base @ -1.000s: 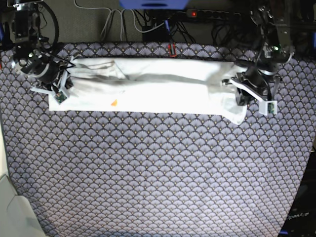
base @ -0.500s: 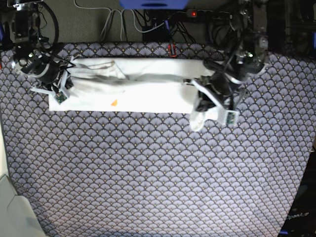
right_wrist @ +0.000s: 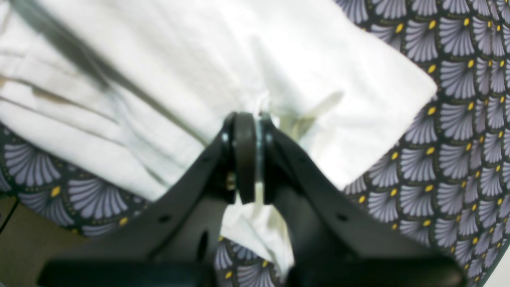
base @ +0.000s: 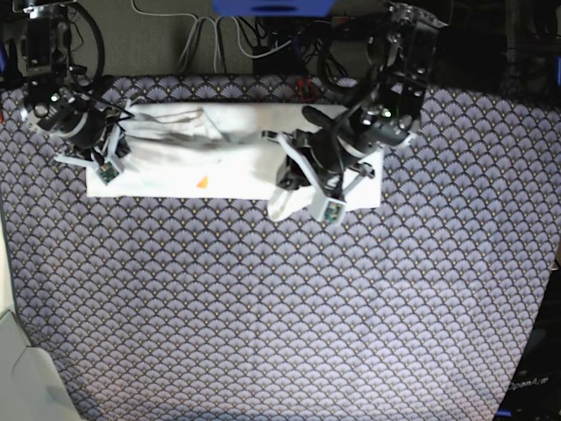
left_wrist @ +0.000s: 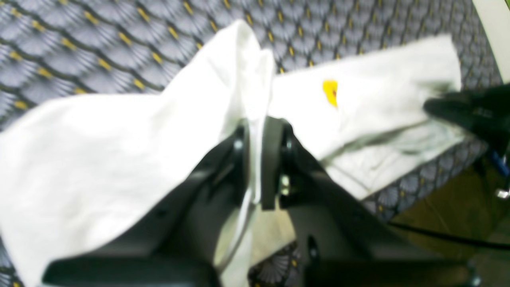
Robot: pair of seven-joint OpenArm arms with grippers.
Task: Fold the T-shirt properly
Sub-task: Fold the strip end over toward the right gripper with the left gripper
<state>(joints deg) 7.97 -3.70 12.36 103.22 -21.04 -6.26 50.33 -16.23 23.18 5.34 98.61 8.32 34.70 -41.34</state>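
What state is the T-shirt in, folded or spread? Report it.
Partly folded. The T-shirt lies as a narrow white band, and the left gripper, shut on its end, holds that end lifted over the middle. The right gripper pinches the other end.

A raised fold of the white T-shirt (left_wrist: 99,151) is pinched between the closed black fingers (left_wrist: 271,159) of the left end effector (left_wrist: 255,159), the cloth peaking above them and draping down to the left. Beyond, more of the shirt is laid flat on the scallop-patterned table (left_wrist: 79,48), with a small yellow mark (left_wrist: 330,91) seen on it. A dark blurred object (left_wrist: 470,111) is seen at the right edge, over the far end of the cloth.
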